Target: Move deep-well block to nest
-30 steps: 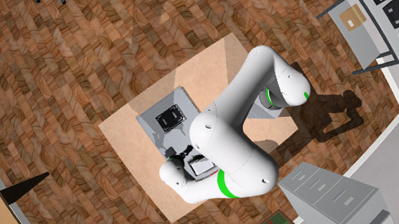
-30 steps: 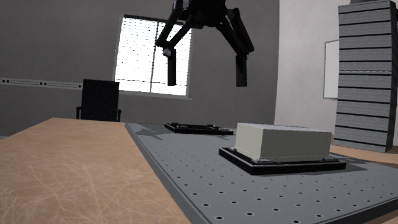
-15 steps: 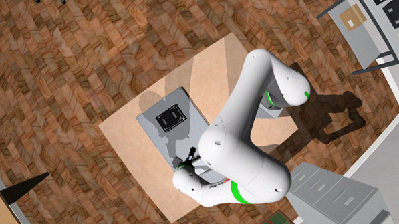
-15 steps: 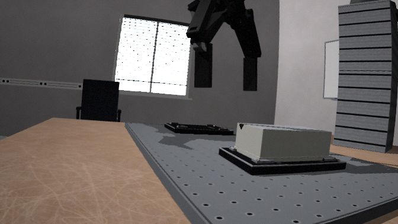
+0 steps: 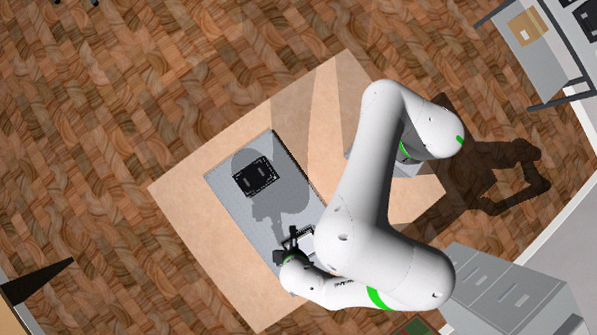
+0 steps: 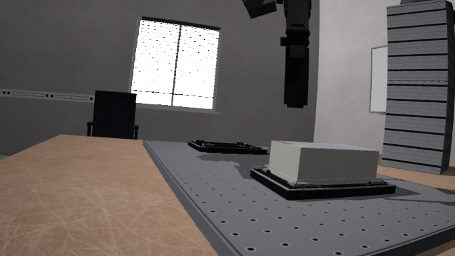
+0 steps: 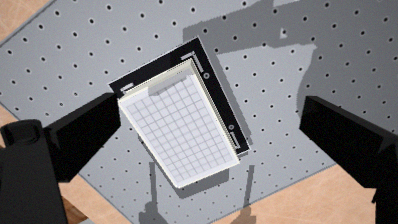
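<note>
The white 96-well deep-well block (image 6: 323,162) sits flat in the black plate nest N1 (image 6: 321,189) on the grey perforated plate. In the wrist view the block (image 7: 177,130) lies straight below, turned at an angle, with the nest's rim (image 7: 222,107) showing along its right side. The empty nest N2 (image 6: 227,146) lies farther along the plate, and shows in the overhead view (image 5: 256,177). My gripper (image 7: 210,111) is open and empty, well above the block, with one finger on each side of it. It hangs edge-on in the side view (image 6: 296,98). My arm hides most of the block from overhead (image 5: 305,239).
The perforated plate (image 5: 265,201) lies on a wooden table (image 5: 201,225). A grey filing cabinet (image 5: 507,294) stands beside the table. A black chair (image 6: 113,115) and a tall drawer stack (image 6: 420,88) stand beyond it.
</note>
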{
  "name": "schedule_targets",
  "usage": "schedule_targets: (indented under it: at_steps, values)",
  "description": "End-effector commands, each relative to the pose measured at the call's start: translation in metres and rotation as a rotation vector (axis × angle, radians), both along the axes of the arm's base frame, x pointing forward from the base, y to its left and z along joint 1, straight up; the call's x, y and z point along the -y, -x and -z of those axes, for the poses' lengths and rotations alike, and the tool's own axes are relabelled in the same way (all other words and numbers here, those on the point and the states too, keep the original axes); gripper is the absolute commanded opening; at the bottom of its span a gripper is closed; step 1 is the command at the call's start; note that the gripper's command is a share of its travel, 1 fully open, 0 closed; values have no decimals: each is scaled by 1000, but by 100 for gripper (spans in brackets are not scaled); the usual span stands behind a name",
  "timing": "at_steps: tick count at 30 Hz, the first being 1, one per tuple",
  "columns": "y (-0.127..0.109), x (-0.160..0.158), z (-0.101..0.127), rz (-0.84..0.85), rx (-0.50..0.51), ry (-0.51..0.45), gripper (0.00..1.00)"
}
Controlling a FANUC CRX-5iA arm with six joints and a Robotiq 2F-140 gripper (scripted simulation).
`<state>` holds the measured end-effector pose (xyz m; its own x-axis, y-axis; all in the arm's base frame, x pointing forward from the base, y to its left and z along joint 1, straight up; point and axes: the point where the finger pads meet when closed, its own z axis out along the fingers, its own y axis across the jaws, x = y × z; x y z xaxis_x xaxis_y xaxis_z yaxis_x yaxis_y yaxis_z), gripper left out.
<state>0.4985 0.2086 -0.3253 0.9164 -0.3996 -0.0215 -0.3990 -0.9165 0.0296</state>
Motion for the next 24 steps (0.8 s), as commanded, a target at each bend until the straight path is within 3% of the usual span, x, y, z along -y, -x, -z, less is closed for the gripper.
schedule_targets:
  at_steps: [1,13,24]
  values:
    - [7,-11,0,-91,6,-11,100]
    - [33,-41,2,-475,28,-25,100]
    - [33,-41,2,-475,28,-24,100]
